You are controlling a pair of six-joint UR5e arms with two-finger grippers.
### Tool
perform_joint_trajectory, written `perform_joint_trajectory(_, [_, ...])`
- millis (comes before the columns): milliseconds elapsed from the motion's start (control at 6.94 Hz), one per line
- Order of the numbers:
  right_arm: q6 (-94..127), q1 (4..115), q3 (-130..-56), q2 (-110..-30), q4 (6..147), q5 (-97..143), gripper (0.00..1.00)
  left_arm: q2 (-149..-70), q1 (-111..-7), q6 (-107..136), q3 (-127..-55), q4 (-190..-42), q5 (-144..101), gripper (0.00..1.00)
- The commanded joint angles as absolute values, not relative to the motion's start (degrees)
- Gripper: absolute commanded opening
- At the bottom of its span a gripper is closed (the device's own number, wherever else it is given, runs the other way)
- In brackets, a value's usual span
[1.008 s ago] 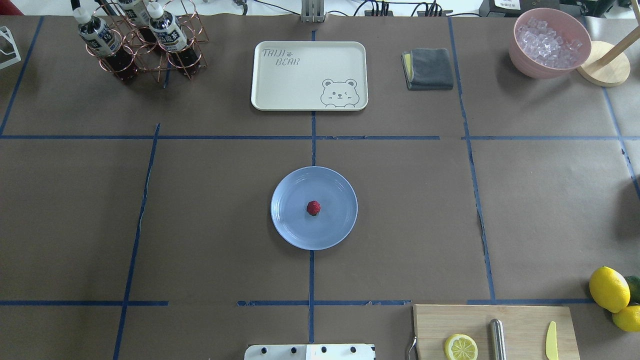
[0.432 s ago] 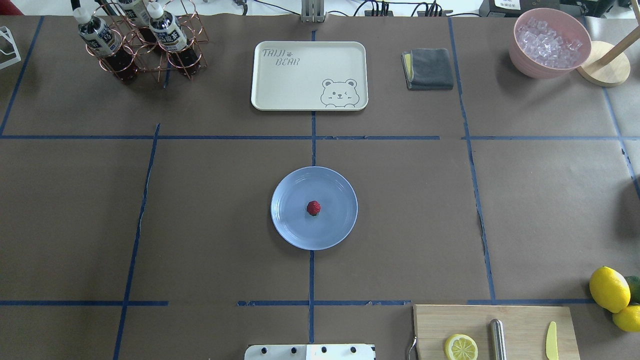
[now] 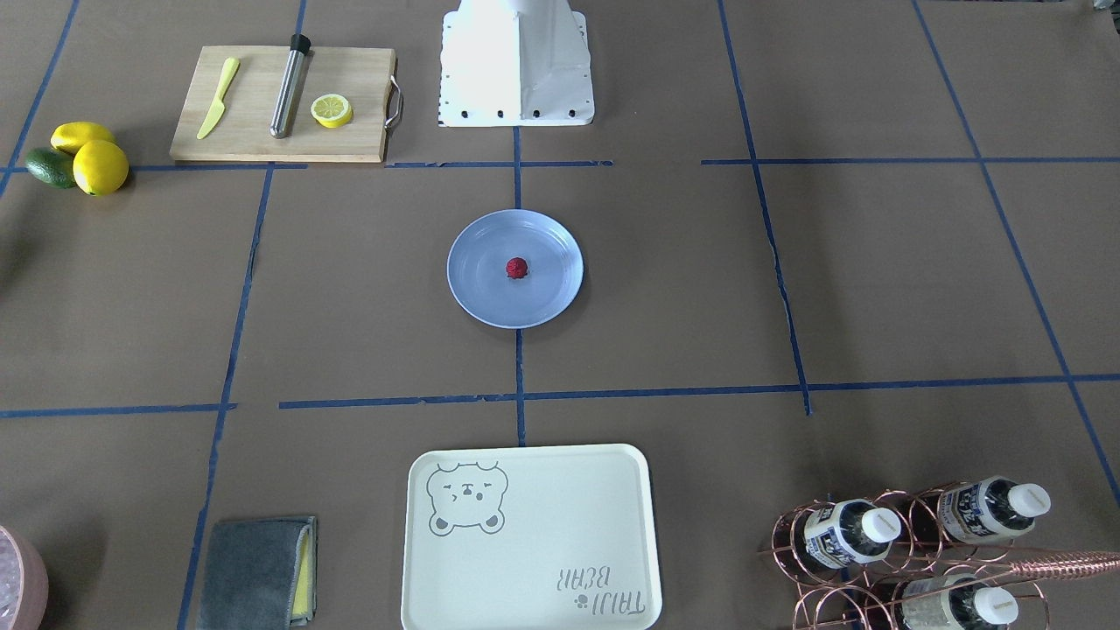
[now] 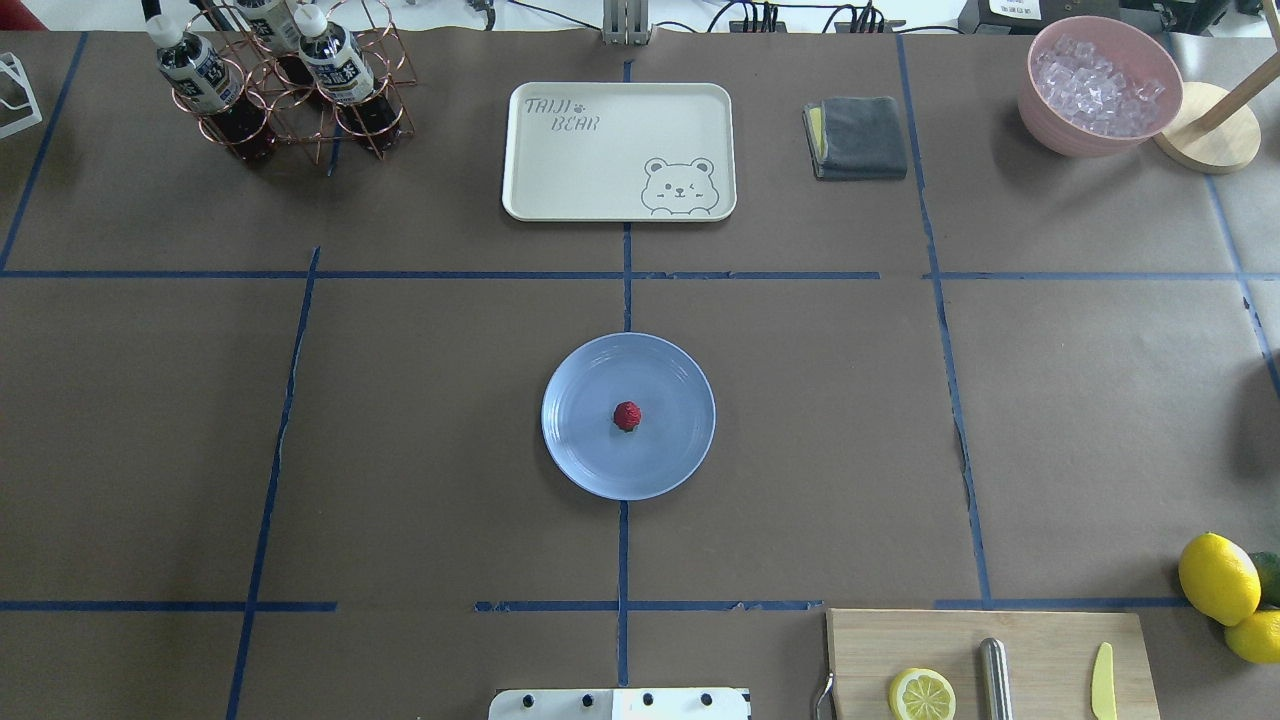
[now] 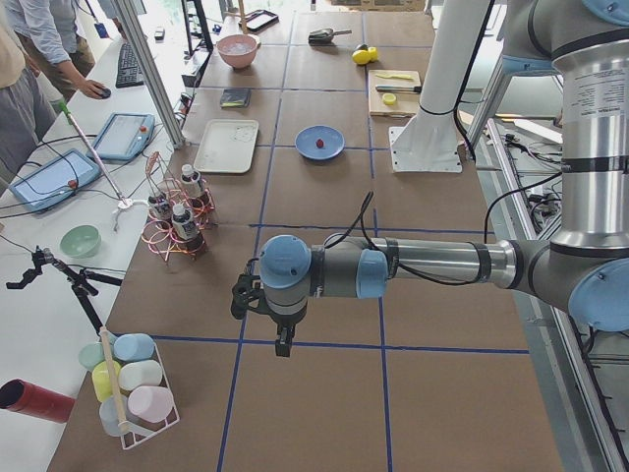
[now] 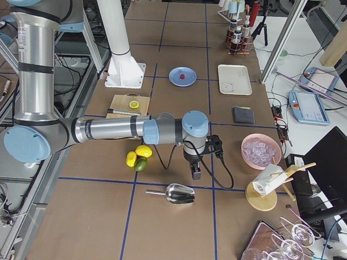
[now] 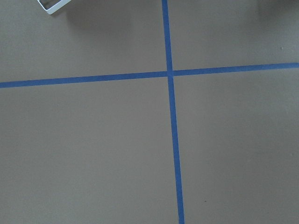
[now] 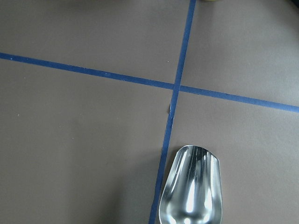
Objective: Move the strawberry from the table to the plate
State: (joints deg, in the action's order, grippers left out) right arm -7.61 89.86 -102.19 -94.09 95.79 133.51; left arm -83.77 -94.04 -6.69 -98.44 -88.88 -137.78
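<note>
Nothing has moved: the strawberry (image 4: 627, 416) lies at the middle of the plate (image 4: 585, 455). Both arms reach out level, well apart from it. The left gripper (image 5: 283, 344) and right gripper (image 6: 195, 174) point down at the table (image 4: 400, 420), and I cannot tell how wide either stands.

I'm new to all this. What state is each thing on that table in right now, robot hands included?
plate, flat on the table, holding only the strawberry.
strawberry, at the plate's middle, nothing gripping it.
tray, empty.
bowl, full of ice.
cloth, folded.
left hand, far from the plate; open or shut, cannot tell.
right hand, hanging near the scoop; open or shut, cannot tell.
</note>
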Motion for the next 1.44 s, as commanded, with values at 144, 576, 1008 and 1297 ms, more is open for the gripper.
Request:
perform_joint_trajectory(144, [-7.47, 89.91, -101.87, -94.13, 96.59, 131.48, 1.0, -83.85, -94.04, -6.68, -98.53, -89.65, -137.9, 1.0])
perform_joint_trajectory(576, [-7.56, 89.91, -101.78, -95.79, 96.68, 133.77, 1.0, -83.93, -94.04, -6.68, -98.53, -89.65, -137.64, 1.0])
perform_joint_trajectory(1008, [-8.17, 89.91, -104.76, -98.35, 96.5, 131.32, 1.0, -84.11, -94.04, -6.68, -98.61, -89.65, -137.55, 1.0])
perform_joint_trajectory(1297, [-8.0, 89.91, -105.03, -98.0, 96.5, 131.31, 1.0, -84.81, -94.04, -6.68, -98.53, -89.65, -137.46, 1.0])
